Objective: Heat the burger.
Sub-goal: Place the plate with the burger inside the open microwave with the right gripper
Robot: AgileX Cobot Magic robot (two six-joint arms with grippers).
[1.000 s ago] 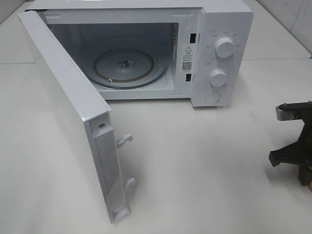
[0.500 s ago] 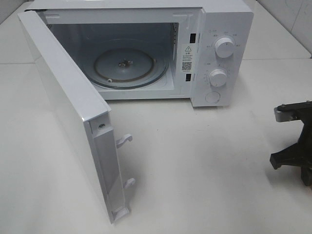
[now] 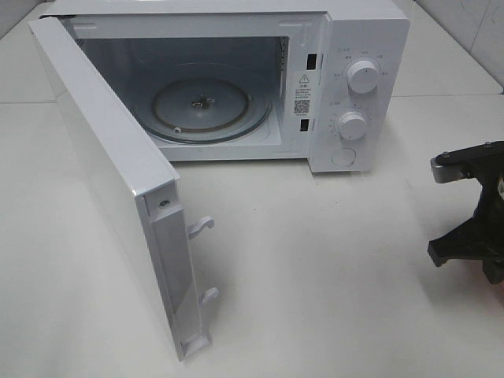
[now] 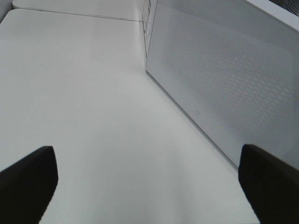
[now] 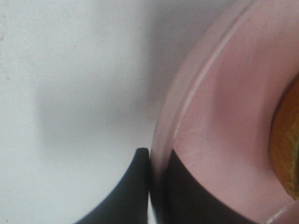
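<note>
Though mostly cut off at the frame edge, sits on the pink plate (image 5: 224, 107): burger (image 5: 286, 149), only an orange-brown sliver, caught by the right wrist view alone. Not touched by either tool.

Right tool (image 5: 156, 157): pinched narrow on the plate's rim. Grips it between two black fingers (image 5: 133, 191), one on the outer side toward the white worktop (image 5: 70, 93), one on the plate's inner face. Holds the plate, not the food.

From the high camera: right arm (image 3: 468, 240) at the far right edge of the worktop, partly out of frame, well apart from the microwave (image 3: 362, 31). Can't make out the fingertips or the plate from there.

White microwave at the back of the worktop, door (image 3: 102, 157) swung wide open to the left. Two white latch hooks (image 3: 201, 226) on the door's free edge, one above the other. Glass turntable (image 3: 206, 106) inside the cavity. Two round knobs (image 3: 363, 76) stacked on the control panel at the right, round button (image 3: 344, 157) beneath them.

Left tool (image 4: 149, 184): spread wide, gripping nothing — dark fingertips (image 4: 28, 182) at opposite sides of its wrist view, over plain white worktop. Faces the door's outer side, near it, with the dotted mesh window (image 4: 224, 79) running off ahead. Out of frame in the high view.
</note>
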